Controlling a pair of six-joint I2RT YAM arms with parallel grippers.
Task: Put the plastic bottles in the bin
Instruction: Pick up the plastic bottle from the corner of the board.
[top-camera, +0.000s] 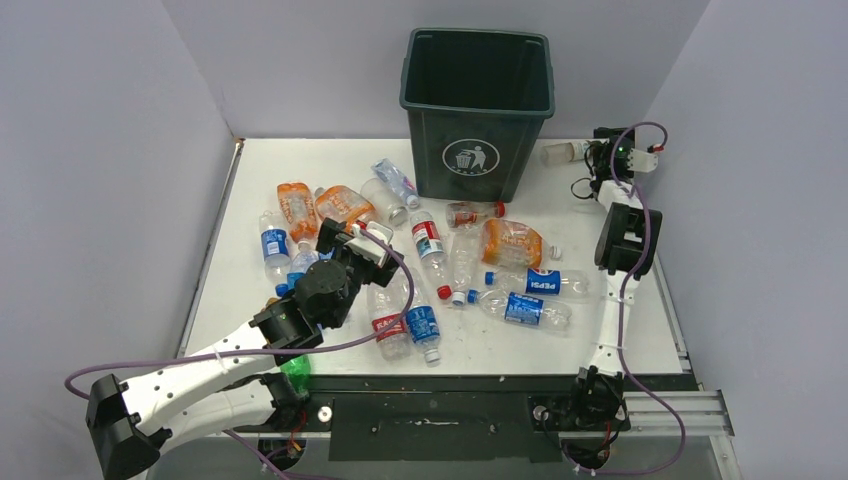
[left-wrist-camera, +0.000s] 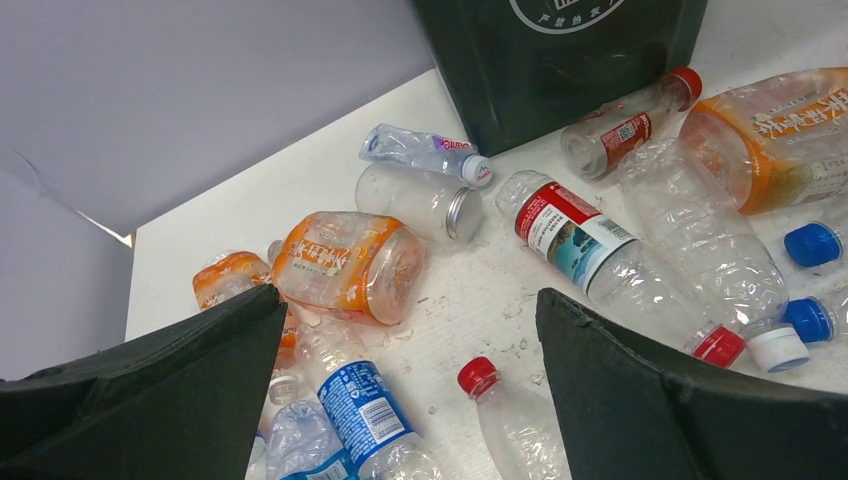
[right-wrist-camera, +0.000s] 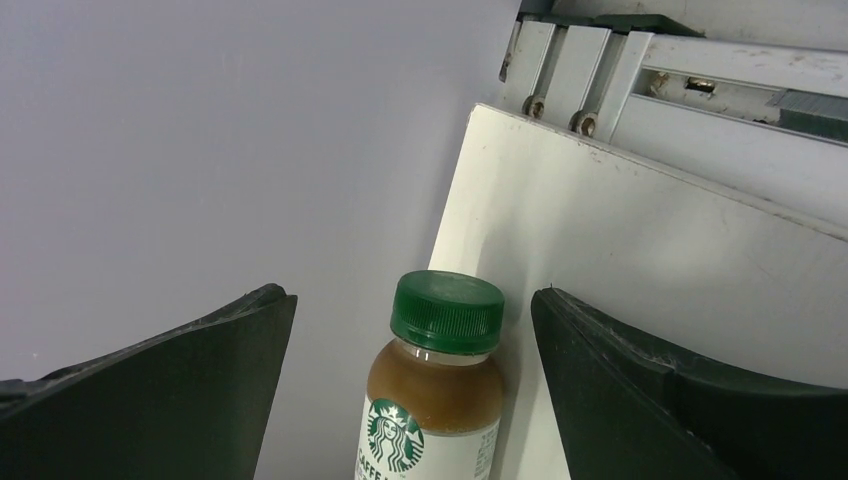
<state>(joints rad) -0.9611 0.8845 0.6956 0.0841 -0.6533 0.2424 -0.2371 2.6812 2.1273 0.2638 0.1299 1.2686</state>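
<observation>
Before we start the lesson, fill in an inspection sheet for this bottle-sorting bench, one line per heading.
Surface: white table, bare towards its edges.
Job's things: plastic bottles strewn in front of the bin; bin upright, no bottle seen inside; coffee bottle beside the bin.
Clutter: small clear flecks among the bottles.
Grippers: left gripper open above the pile; right gripper open around the coffee bottle, gaps either side.
Cables: a purple cable runs along each arm.
Surroundings: plain grey walls on three sides.
</observation>
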